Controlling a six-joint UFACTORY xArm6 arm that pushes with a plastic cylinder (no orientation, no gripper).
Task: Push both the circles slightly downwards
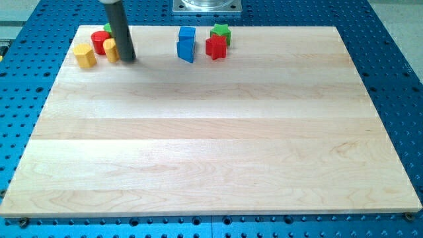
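My tip (128,59) rests on the wooden board (211,132) at 10 o'clock, a bare rod grasping nothing, touching the yellow circle (110,49). The red circle (100,41) sits just beyond at 10 o'clock of it, beside a yellow block (84,55)

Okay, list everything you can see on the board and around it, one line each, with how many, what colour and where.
Yellow block: one, yellow, far left of the top-left group.
Red round block: one, red, top left, right of that yellow block.
Second yellow block: one, yellow, touching my rod's left side, partly hidden.
Green block: one, green, mostly hidden behind the rod, shape unclear.
Blue blocks: two, blue, top middle, one behind the other.
Red block: one, red, right of the blue ones.
Green star block: one, green, behind that red block.
Wooden board: one, pale wood, centre.
Blue perforated table: one, around the board.
My tip: one, dark, just right of the second yellow block.
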